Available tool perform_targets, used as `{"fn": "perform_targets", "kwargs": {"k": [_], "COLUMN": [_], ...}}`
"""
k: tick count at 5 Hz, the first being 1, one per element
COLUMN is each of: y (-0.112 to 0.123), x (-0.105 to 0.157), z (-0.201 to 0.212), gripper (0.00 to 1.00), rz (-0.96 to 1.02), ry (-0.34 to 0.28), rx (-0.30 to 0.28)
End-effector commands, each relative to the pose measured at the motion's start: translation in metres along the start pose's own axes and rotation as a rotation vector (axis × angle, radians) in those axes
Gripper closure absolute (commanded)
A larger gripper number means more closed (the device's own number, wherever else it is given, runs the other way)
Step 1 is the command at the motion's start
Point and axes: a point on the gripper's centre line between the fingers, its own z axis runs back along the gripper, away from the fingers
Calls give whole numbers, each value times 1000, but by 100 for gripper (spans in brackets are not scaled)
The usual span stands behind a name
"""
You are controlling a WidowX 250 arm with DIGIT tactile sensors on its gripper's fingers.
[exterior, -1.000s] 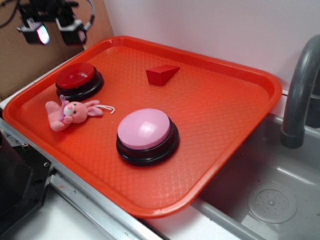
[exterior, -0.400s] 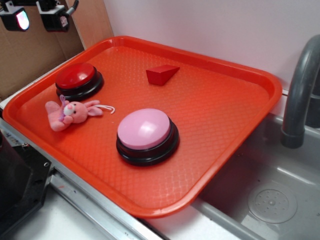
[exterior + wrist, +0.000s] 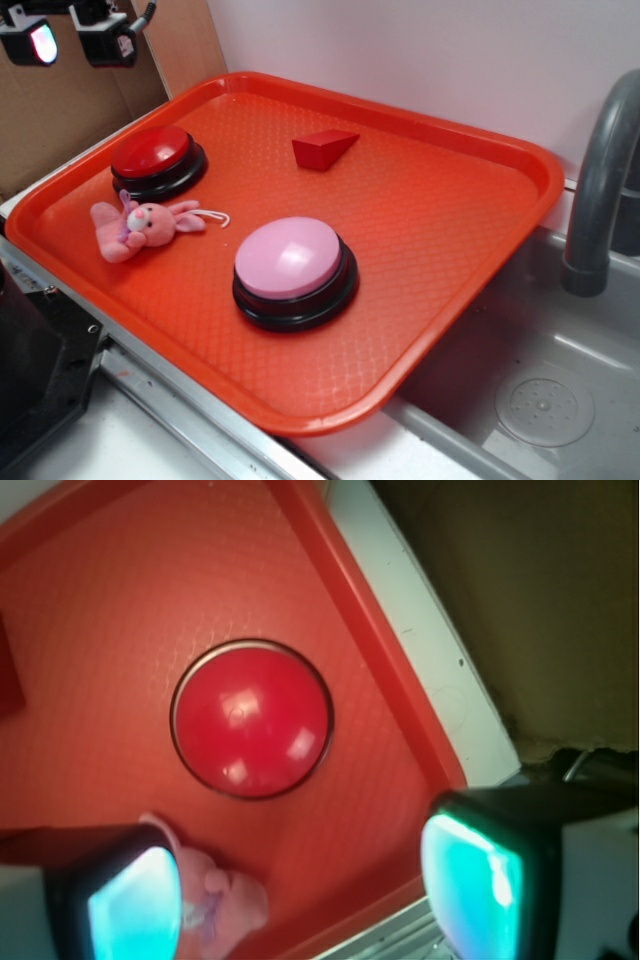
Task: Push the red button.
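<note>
Up in the tray's point(image 3: 470, 250) far left corner sits the red button point(image 3: 152, 153), dome facing straight up on its black ring; being round, it has no long axis. The gripper point(image 3: 72, 40) hangs high above that corner, jaws spread apart with nothing between them. Nearer the left edge lies a pink plush bunny point(image 3: 140, 226). The orange tray rests beside a grey sink point(image 3: 540, 380), with a white wall point(image 3: 420, 50) behind.

Wall point(image 3: 420, 50): pale, running behind. Cardboard panel point(image 3: 60, 110): standing at left. Sink point(image 3: 540, 370) with grey faucet point(image 3: 600, 180): sitting at right.
</note>
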Motion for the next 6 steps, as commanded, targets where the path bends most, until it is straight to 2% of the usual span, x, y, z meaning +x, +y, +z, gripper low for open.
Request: {"fn": "perform_targets", "kwargs": {"k": [1,6], "y": [7,15], "x": [-1,10], "z": [13,15], "gripper": [0,0], "rz": [8,111], "ry": [-38,-55], "rx": [0,17]}}
